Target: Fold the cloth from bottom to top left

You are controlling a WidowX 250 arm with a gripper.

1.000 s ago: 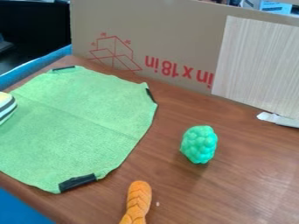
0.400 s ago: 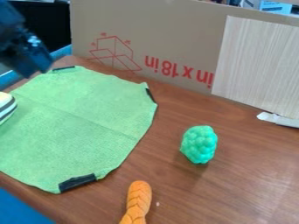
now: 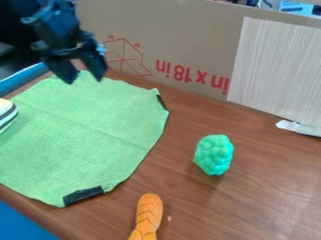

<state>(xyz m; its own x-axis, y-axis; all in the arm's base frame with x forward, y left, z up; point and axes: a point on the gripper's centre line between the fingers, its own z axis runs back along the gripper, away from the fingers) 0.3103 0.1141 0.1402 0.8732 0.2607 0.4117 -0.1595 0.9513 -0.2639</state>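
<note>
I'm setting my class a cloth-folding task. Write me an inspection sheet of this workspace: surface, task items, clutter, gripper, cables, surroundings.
Surface: brown wood-grain table.
Job's things: green cloth, spread out and unfolded, a crease line running across it; dark strip at its bottom edge, another dark strip at its right.
Clutter: bumpy green toy and orange object right of the cloth; striped item at the view's left edge, cut off; pale scrap at the panel's foot.
Gripper: black gripper above the cloth's top end, open, holding nothing.
Cables: nothing seen.
Surroundings: cardboard behind, pale panel against it.
</note>
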